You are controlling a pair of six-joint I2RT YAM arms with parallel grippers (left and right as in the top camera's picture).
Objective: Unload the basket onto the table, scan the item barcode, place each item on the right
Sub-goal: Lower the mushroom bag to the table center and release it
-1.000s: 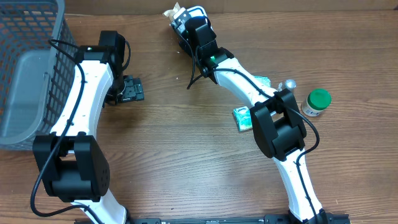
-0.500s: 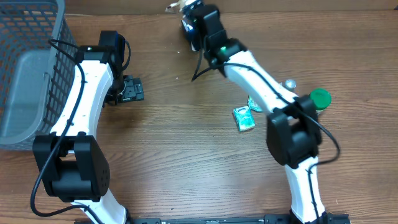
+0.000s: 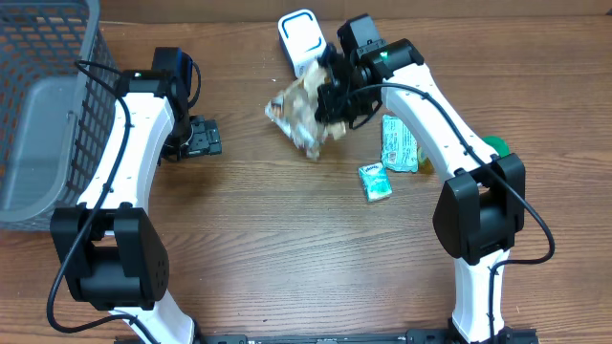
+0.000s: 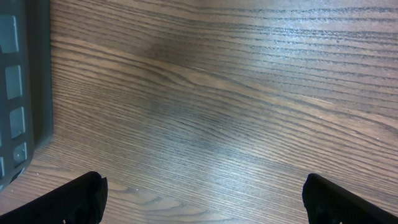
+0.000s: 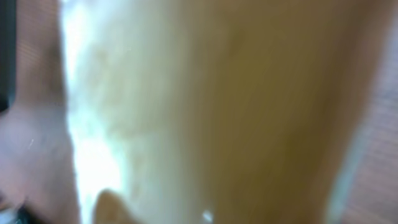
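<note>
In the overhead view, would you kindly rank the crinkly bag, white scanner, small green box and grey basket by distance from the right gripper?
1. Crinkly bag, held by the right gripper.
2. White scanner, just behind.
3. Small green box, front-right.
4. Grey basket, far left.

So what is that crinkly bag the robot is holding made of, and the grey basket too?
The bag looks like thin plastic film, partly see-through and glossy. It is crumpled and has pale glints, though it is blurred. The basket seems to be hard grey plastic, or possibly coated wire, with a matte finish. Its wall is a regular grid of holes.
</note>
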